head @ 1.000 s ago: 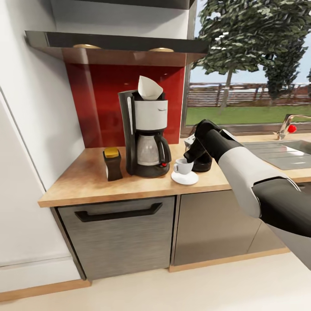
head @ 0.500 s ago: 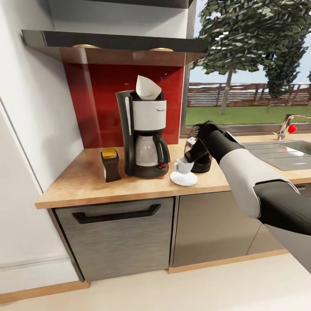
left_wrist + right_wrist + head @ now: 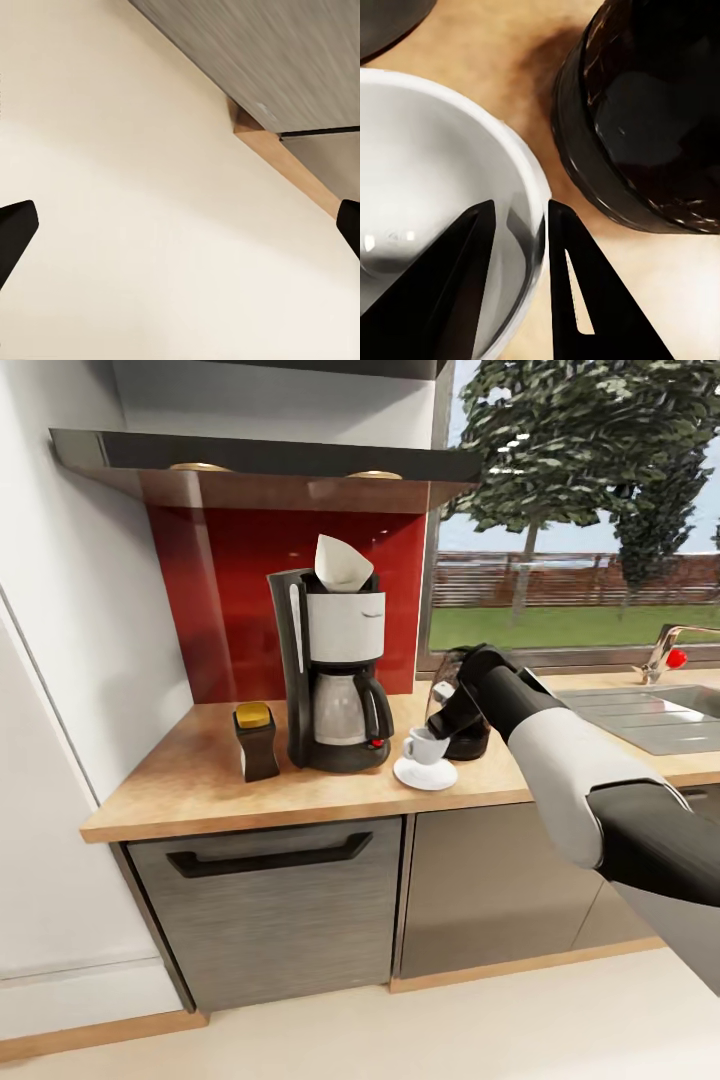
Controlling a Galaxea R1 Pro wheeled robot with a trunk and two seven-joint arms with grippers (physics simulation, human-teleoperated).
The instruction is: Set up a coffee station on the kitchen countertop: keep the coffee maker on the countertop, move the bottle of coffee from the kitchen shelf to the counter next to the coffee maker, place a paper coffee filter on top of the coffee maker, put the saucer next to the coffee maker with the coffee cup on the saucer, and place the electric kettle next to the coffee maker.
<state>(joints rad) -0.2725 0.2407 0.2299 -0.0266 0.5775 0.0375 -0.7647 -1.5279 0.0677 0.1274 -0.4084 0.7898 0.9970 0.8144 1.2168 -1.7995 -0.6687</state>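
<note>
On the kitchen countertop (image 3: pixel 200 780) stands the coffee maker (image 3: pixel 337 670) with the paper coffee filter (image 3: pixel 343 565) on top. The bottle of coffee (image 3: pixel 256 741) is just left of it. To its right the coffee cup (image 3: pixel 422 746) sits on the saucer (image 3: pixel 424 775). My right gripper (image 3: pixel 440 722) is at the cup. In the right wrist view its fingers (image 3: pixel 577 292) straddle the coffee cup's (image 3: pixel 427 172) rim, one inside and one outside, close on the wall. The electric kettle (image 3: pixel 475 744) (image 3: pixel 645 112) stands right behind, partly hidden by my wrist. My left gripper (image 3: pixel 180 232) hangs open over the floor. The kitchen shelf (image 3: pixel 250 460) is overhead.
A sink (image 3: pixel 660 720) with a faucet (image 3: pixel 668 650) lies along the counter to the right, under a window. A red backsplash (image 3: pixel 230 600) and a white wall (image 3: pixel 70 660) close the left corner. Grey cabinet fronts with a black handle (image 3: pixel 270 855) face me.
The head view shifted slightly at first, sliding everything a little left. My right gripper stays at the cup, which rests on the saucer throughout.
</note>
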